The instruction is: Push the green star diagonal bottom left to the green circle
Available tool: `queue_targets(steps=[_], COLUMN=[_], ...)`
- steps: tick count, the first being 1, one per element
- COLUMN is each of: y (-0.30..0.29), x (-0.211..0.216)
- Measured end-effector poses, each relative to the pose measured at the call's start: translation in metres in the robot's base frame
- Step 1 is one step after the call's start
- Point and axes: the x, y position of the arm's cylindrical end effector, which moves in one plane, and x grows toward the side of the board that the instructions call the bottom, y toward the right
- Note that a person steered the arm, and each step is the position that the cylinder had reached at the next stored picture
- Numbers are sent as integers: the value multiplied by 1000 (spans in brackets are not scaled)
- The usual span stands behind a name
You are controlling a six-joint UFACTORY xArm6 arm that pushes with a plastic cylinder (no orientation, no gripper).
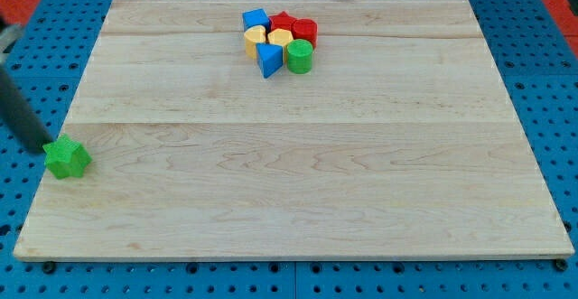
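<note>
Though tip (49, 147) touches green star (68, 158) at table (361, 200) left edge, task barely begun: green circle (299, 56) sits well apart in cluster near view's top; no claw on rod, nothing held

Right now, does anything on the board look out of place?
Yes: the green star sits alone at the board's left edge, partly overhanging it, far from the green circle in the top cluster. My tip touches the star's upper left.
</note>
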Motion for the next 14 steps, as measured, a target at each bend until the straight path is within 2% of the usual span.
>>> queue_targets(steps=[1, 3, 4, 5, 7, 8, 9, 11, 13, 14], y=[5, 58, 82, 79, 16, 24, 82, 104, 222, 223], x=[-3, 89, 57, 20, 2, -31, -24, 38, -19, -25])
